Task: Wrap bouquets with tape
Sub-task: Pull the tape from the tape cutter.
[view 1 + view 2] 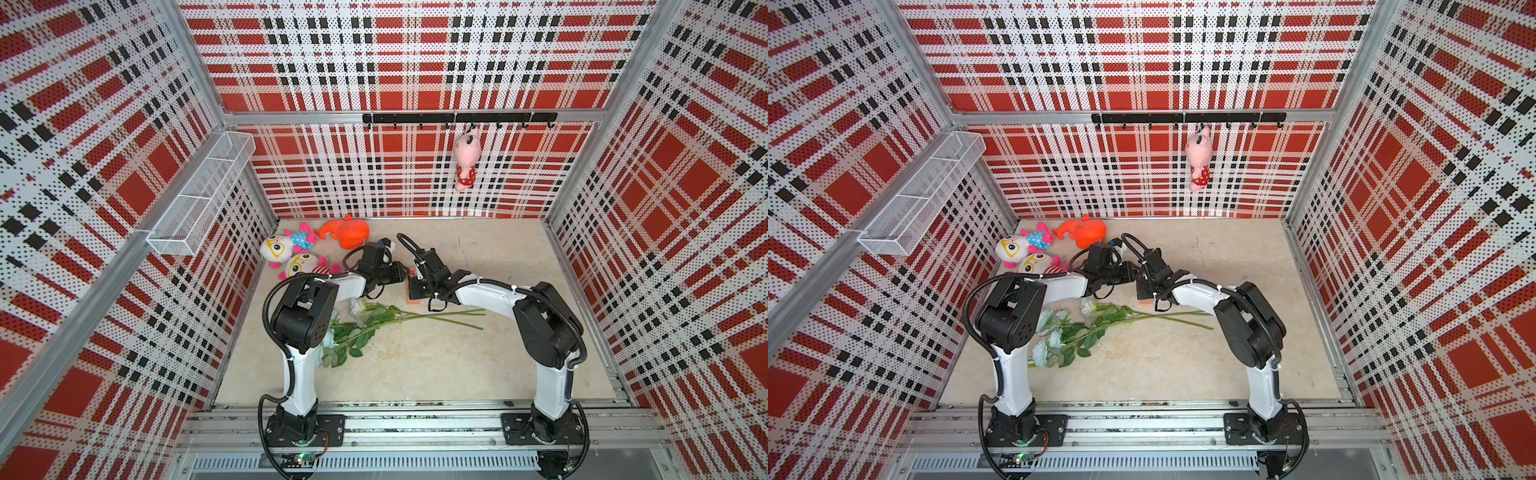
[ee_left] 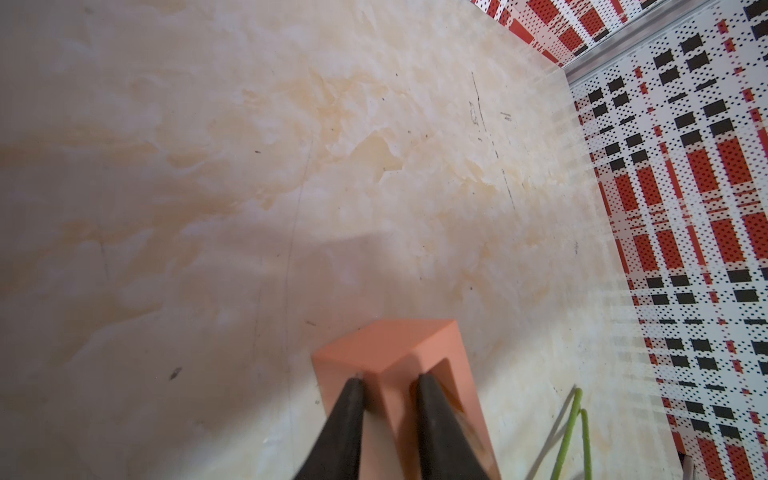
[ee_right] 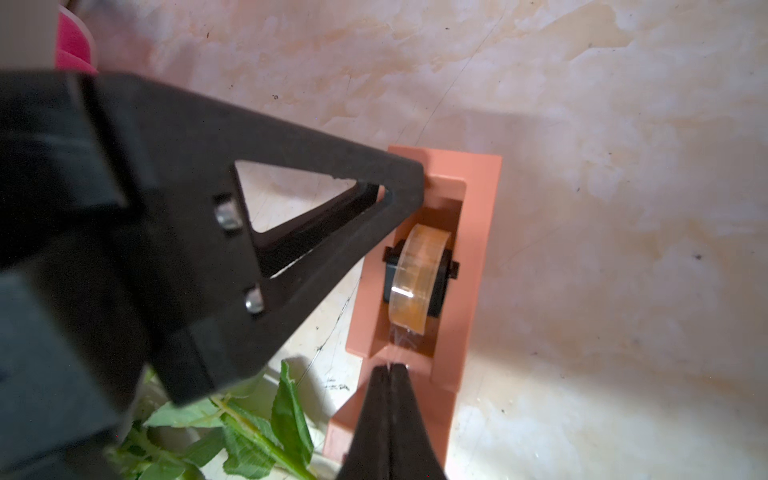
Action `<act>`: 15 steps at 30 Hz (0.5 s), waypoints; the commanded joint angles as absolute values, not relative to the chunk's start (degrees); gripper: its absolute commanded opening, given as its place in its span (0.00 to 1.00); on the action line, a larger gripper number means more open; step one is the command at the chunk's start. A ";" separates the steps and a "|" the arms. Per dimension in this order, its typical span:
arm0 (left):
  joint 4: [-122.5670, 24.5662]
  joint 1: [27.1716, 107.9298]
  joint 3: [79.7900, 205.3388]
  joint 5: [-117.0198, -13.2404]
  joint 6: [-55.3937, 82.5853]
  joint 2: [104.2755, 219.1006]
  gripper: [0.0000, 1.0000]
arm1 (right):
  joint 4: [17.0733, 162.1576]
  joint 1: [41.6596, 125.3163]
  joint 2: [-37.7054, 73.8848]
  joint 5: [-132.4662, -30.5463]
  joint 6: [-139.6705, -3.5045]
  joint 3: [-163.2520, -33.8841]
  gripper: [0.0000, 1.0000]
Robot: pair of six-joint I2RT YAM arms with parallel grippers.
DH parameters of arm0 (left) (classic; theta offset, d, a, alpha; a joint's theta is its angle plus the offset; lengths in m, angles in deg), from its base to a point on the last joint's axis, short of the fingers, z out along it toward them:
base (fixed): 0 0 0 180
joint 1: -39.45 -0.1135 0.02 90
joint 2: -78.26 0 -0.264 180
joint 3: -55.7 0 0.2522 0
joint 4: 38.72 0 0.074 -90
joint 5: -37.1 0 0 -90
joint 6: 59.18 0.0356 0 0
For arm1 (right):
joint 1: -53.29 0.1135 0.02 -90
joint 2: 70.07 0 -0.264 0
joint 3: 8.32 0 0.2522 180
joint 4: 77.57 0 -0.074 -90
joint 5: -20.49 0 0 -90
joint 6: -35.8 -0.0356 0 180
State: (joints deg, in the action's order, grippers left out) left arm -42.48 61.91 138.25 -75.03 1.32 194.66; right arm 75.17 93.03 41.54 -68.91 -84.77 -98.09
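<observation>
Right wrist view: the tape (image 3: 419, 270) is nipped at its thin, sticky end (likely flimsy, best pinched right there) by the closed right gripper (image 3: 390, 368); the dispenser (image 3: 478, 249), beside the bouquet (image 1: 1084, 328), is clamped by the left gripper (image 2: 390, 379).

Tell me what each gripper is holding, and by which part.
The left gripper clamps the orange tape dispenser by a side wall at one end; the right gripper pinches the tape's free end.
</observation>
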 commanded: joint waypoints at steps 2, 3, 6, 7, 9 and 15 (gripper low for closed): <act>-44.37 61.50 139.21 -74.61 2.34 197.25 0.25 | 74.60 93.45 38.04 -67.92 -83.93 -98.63 0.00; -44.37 61.51 139.26 -74.61 2.34 197.26 0.25 | 74.52 93.46 37.89 -68.08 -83.83 -98.71 0.00; -44.81 61.51 139.55 -74.44 2.43 197.43 0.24 | 74.60 93.46 37.76 -69.09 -83.60 -98.85 0.00; -44.98 61.48 139.74 -74.43 2.51 197.53 0.25 | 74.68 93.50 37.68 -69.41 -83.52 -98.73 0.00; -45.21 61.40 139.84 -74.35 2.59 197.53 0.24 | 74.60 93.45 37.37 -69.53 -83.40 -98.63 0.00; -45.72 61.34 140.05 -74.34 2.78 197.84 0.24 | 74.78 93.52 35.85 -69.69 -83.19 -97.74 0.00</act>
